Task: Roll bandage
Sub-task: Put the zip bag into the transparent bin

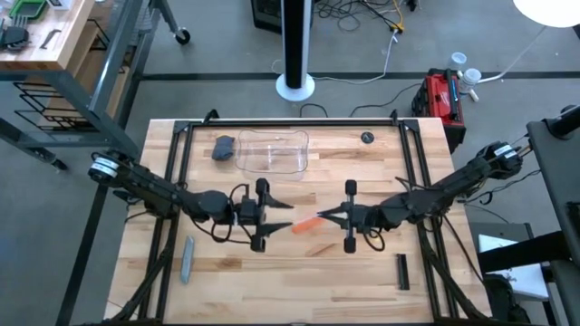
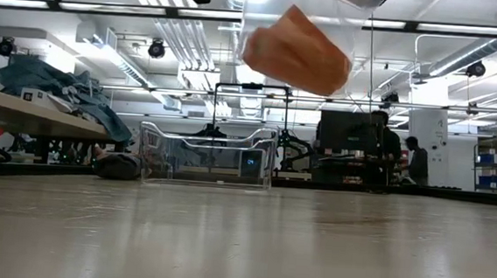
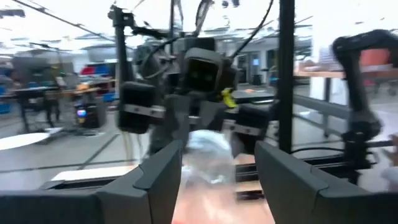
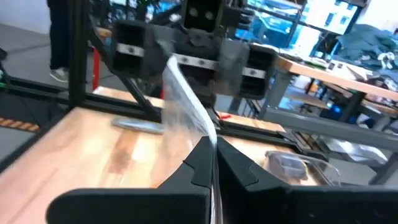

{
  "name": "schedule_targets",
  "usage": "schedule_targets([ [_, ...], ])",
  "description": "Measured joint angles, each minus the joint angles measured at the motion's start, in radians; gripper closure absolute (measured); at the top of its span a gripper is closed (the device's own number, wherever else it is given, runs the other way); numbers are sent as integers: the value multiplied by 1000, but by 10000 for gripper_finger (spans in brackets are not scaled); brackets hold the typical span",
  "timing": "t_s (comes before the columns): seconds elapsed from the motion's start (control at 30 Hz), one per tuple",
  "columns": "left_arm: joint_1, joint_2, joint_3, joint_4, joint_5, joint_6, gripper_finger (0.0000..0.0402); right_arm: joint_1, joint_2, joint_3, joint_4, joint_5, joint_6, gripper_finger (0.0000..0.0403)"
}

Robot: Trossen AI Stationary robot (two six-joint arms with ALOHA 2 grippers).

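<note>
The orange bandage [image 1: 306, 225] hangs in mid-air between my two grippers, high above the table in the low view [image 2: 295, 51]. It sits inside a clear plastic wrapper [image 4: 184, 93]. My right gripper [image 4: 213, 149] is shut on the wrapper, at the bandage's right side in the high view [image 1: 324, 217]. My left gripper [image 1: 288, 218] is open at the bandage's left side. In the left wrist view its fingers [image 3: 163, 174] stand on either side of the wrapper [image 3: 210, 155] and the orange fabric [image 3: 208, 208]. I cannot tell whether they touch it. My right gripper pinches the clear wrapper's edge [image 4: 210, 134] between its two fingers, coming level from the table's right side. The wrapper stands out from the fingertips as a thin sheet toward the left gripper. The wrapper and the bandage in it are lifted clear of the table.
A clear plastic box [image 1: 272, 151] stands at the far middle with a dark grey lump [image 1: 224, 147] beside it. A grey stick [image 1: 187, 259] lies at the near left, a black bar [image 1: 402, 272] at the near right. People stand in the room beyond [image 2: 386, 149].
</note>
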State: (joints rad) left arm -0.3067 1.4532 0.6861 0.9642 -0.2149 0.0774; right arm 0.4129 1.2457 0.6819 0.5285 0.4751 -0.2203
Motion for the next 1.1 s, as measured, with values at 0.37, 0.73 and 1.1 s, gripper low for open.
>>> schedule_targets([
  [0.37,9,16,53,-144,-64,-43,192,2,1,0,55,0,-9,403],
  [0.73,14,31,120,-226,-124,10,275,1,1,0,60,-1,12,403],
  [1.1,13,31,105,-353,-212,45,397,1,1,2,-219,-4,293,361],
])
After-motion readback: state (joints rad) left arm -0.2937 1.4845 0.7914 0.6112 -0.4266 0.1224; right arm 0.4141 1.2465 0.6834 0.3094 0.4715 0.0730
